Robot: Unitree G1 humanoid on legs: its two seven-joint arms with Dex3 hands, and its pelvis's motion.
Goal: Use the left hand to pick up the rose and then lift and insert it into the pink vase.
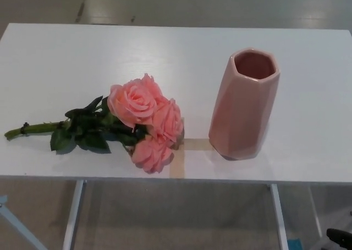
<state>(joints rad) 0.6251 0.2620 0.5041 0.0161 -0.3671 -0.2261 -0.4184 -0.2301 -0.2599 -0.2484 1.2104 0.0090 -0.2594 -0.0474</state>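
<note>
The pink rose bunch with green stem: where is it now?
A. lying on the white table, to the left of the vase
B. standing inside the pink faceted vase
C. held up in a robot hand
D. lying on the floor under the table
A: the pink rose bunch with green stem lies flat on the white table, left of the upright pink faceted vase, whose mouth is empty; no robot hand holds the bunch.

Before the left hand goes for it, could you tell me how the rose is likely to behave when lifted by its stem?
The rose probably hangs bloom-heavy: three blooms crowd one end. Its thin green stem may bend or twist. It looks light.
</note>
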